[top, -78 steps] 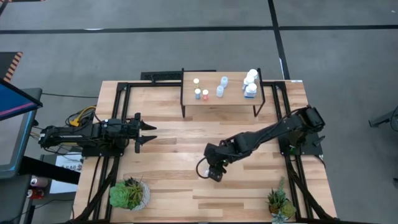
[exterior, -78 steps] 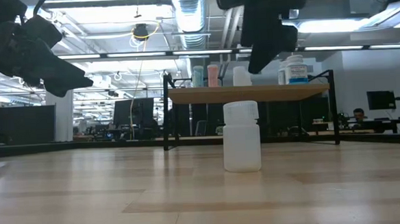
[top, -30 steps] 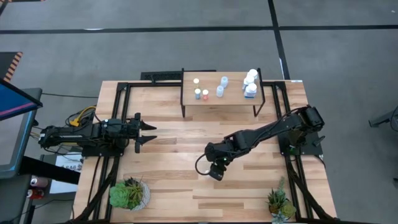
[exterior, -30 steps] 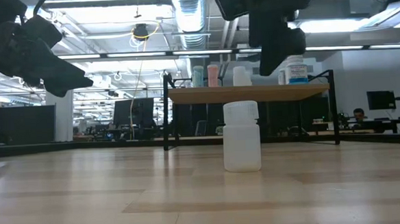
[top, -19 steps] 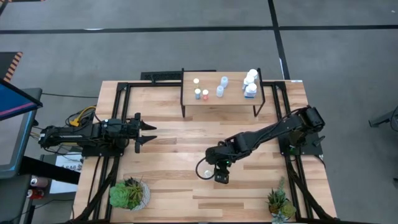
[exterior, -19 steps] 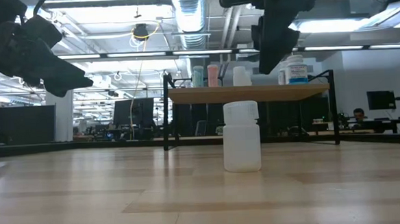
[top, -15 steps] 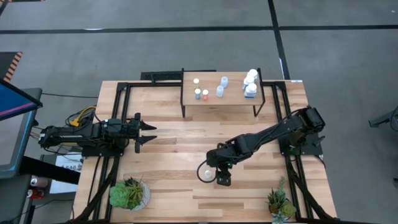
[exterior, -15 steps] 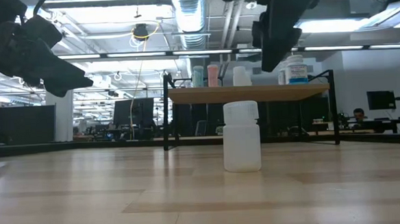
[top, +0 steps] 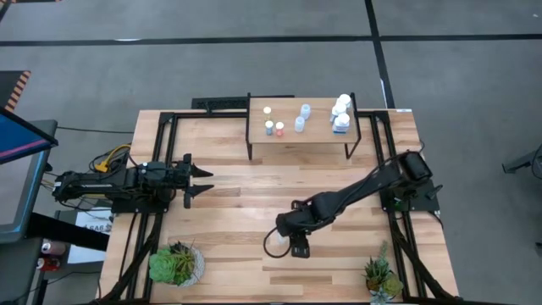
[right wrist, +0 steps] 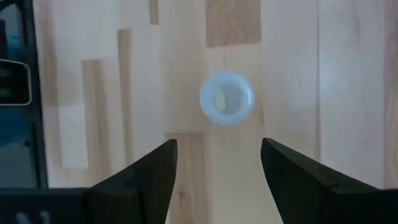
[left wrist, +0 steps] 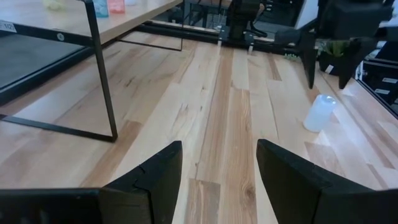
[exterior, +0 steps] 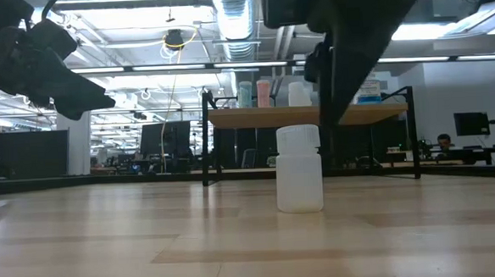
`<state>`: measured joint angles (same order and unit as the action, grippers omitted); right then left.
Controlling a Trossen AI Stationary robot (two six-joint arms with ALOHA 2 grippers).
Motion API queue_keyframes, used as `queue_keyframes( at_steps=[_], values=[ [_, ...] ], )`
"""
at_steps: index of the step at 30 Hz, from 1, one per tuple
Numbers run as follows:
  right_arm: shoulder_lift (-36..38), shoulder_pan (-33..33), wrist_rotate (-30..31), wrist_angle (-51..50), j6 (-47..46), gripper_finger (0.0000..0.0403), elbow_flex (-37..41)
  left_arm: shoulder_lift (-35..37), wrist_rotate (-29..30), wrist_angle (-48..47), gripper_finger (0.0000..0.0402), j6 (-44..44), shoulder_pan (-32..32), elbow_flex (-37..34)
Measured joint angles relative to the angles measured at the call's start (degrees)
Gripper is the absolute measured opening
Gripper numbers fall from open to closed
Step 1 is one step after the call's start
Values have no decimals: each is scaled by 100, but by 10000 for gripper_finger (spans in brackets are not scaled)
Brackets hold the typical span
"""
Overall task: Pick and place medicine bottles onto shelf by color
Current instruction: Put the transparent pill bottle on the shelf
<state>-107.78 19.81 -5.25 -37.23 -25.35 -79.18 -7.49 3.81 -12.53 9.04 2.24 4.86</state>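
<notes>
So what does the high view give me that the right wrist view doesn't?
Only the high view shows the shelf with its bottles, both potted plants, and the left gripper waiting open at the table's left side. Only the right wrist view looks straight down on the white bottle, upright on the wood, ahead of the open jaws of the right gripper and not yet between them. Both show that bottle and the right gripper close beside it.

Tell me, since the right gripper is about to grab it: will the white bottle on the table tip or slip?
The white bottle stands upright and taller than wide, so an off-centre nudge might tip it. Its round, smooth-looking sides could slip or roll. The right gripper hangs open above it.
</notes>
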Motion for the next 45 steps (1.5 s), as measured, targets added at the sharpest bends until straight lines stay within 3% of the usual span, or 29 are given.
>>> queue_keyframes(
  at_steps=[14, 23, 45],
  values=[
    [-146, -1, 395, -58, 16, 223, -9, -9, 0, 1, 195, 0, 0, 0],
    [-412, -64, 157, 317, 34, 254, -2, -4, 0, 2, 195, 0, -1, -2],
    [-401, -123, 240, 699, 792, 256, -4, -4, 0, 1, 195, 0, -1, -1]
  ],
)
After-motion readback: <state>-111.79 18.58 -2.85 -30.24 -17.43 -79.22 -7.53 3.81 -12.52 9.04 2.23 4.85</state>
